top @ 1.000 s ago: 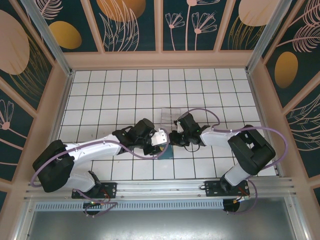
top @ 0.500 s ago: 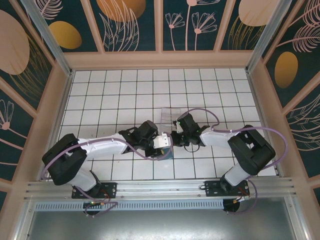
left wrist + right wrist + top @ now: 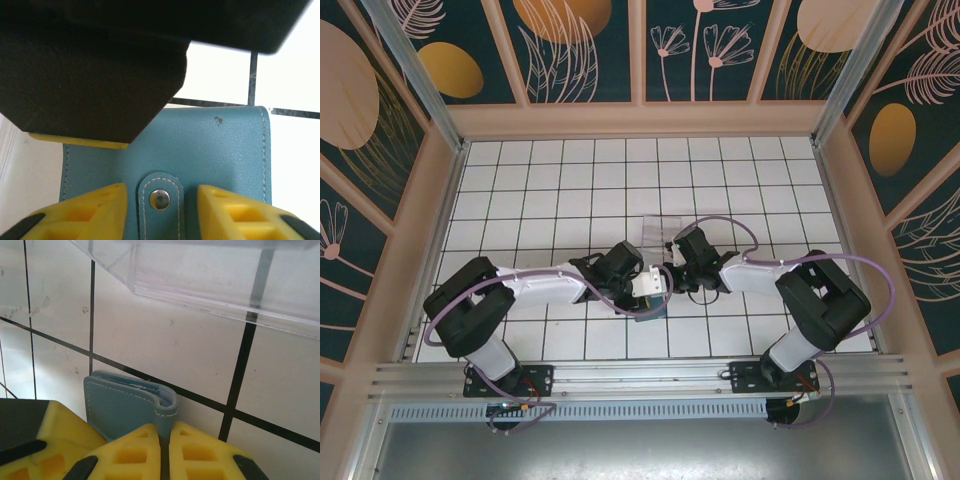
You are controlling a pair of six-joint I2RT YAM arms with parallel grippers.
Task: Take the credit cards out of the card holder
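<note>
Card holder [image 3: 210,150] lies closed on counter [image 3: 55,310], between both arms, just beside clear tray [image 3: 215,285]. Your left tool [image 3: 160,205]: fingers apart, straddling strap tab [image 3: 160,187], gripping nothing. Your right tool [image 3: 165,452]: fingers nearly together, seemingly pinched on holder's folded edge.

Risk: you pull tab while right pinch clamps flap, so snap won't release or holder drags.

Tools crowd each other; collision likely. Tray edge close behind limits your room.

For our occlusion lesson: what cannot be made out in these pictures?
Whether credit cards are inside: left wrist view, the cover of the teal-blue folding wallet hides its pockets.
Wallet outline: top view, left hand and right hand cover most.
Clear plastic tray: right wrist view, cut by the top edge.
</note>
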